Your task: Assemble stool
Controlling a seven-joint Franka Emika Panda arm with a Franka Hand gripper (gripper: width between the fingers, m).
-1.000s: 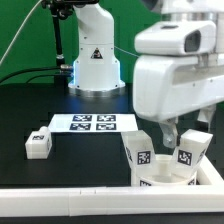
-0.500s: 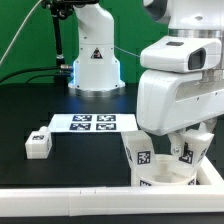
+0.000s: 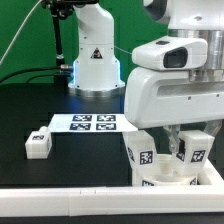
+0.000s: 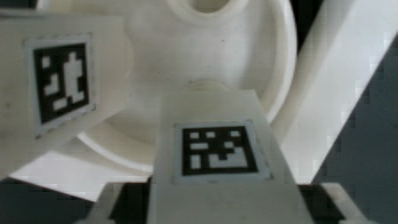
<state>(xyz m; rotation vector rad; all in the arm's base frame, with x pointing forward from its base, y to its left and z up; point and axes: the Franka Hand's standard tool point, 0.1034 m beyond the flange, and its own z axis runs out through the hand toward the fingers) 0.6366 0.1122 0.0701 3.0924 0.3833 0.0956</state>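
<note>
Leg-fitting step, I'd say. Round white plastic stool seat point(image 3: 165, 180) sits on the black table point(image 3: 40, 100), exterior view's right, with two white tagged block legs point(image 3: 140, 152) upright on it. The gripper point(image 4: 222, 207) straddles one leg point(image 4: 222, 150), can't tell if it's clamped. Next needs a firm squeeze, then twisting.

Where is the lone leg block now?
The leg block lies at the exterior view's left, on the table, beside the marker board, away from the seat.
</note>
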